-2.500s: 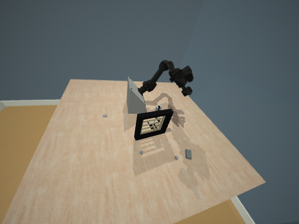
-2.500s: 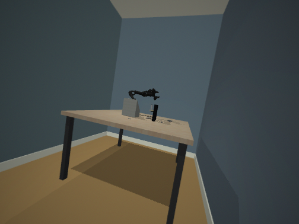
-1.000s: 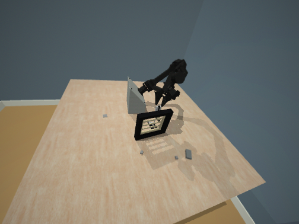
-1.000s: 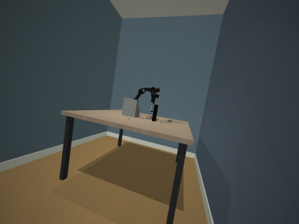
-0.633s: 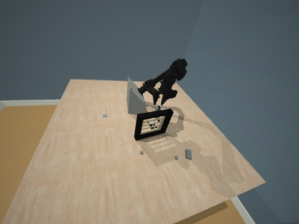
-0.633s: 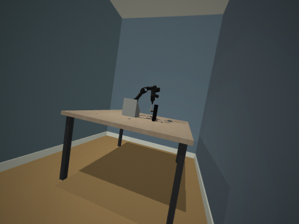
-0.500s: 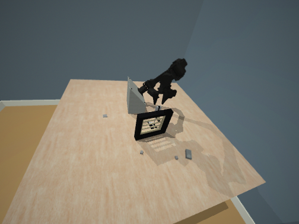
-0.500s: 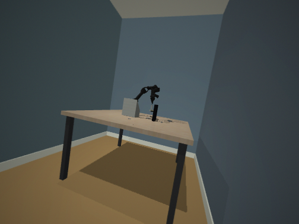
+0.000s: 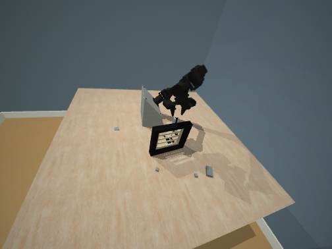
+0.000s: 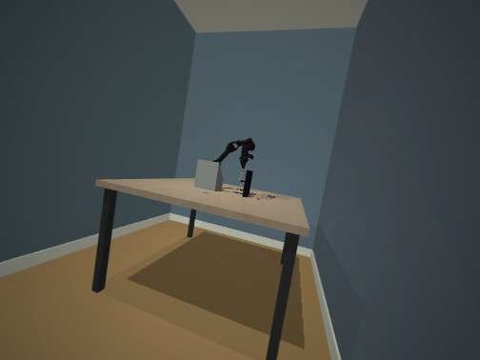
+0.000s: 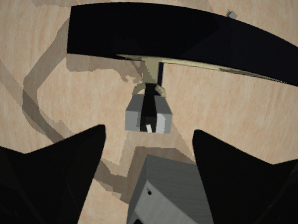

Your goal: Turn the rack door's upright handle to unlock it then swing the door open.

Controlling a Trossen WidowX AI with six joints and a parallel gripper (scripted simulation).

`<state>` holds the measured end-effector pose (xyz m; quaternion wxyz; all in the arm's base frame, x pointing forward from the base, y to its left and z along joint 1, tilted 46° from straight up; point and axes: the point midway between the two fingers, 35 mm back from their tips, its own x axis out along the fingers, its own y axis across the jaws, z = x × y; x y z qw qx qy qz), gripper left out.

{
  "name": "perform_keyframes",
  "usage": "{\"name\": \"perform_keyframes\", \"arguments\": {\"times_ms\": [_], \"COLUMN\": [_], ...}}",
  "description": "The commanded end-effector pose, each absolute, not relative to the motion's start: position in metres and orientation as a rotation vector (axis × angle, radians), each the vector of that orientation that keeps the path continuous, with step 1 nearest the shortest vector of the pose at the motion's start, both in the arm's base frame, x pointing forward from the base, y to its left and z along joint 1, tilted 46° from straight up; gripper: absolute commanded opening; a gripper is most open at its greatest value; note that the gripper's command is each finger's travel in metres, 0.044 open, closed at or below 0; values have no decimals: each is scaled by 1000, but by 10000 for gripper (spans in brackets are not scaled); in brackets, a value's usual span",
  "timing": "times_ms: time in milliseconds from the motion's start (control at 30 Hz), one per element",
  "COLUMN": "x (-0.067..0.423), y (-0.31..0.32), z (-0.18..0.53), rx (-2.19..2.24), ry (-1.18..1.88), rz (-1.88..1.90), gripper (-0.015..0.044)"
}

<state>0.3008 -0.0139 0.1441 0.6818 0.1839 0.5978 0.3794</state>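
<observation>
The black frame point(image 9: 153, 141) point(image 10: 248, 183) point(image 11: 150, 30) stands upright on the table point(image 9: 99, 184). The cream barred door point(image 9: 158, 143) sits within it and looks closed; the wrist view shows only its edge. The handle point(image 9: 176, 120) point(image 11: 148, 112), grey with a black middle, stands out from the door on the arm's side. My gripper point(image 9: 177, 114) point(image 10: 243, 167) point(image 11: 149, 133) is open and empty, pointing down. Its fingertips are above the handle, one to either side of it in the wrist view, and do not appear to touch it. The handle's lower part is hidden.
A grey wedge-shaped block point(image 9: 149, 113) point(image 10: 209, 175) point(image 11: 175, 175) stands beside the arm's base, close to the handle side of the frame. Small grey pieces point(image 9: 116, 128) point(image 11: 231, 14) lie on the table, and a larger flat grey piece point(image 9: 209, 171) lies beyond the frame.
</observation>
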Motion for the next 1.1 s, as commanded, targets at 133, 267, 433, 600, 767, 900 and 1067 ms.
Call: {"name": "perform_keyframes", "arguments": {"times_ms": [133,267,433,600,767,900,1067], "x": [301,301,301,301,300,300,299], "y": [-3,2,8,14,20,25,31], "z": [135,130,125,119,114,110,104], "rx": [415,412,409,406,403,400,397], "ry": [1360,1366,1375,1383,1391,1397,1405], "rz": [853,852,851,850,849,848,847], "gripper": [292,292,292,292,292,292,292]}}
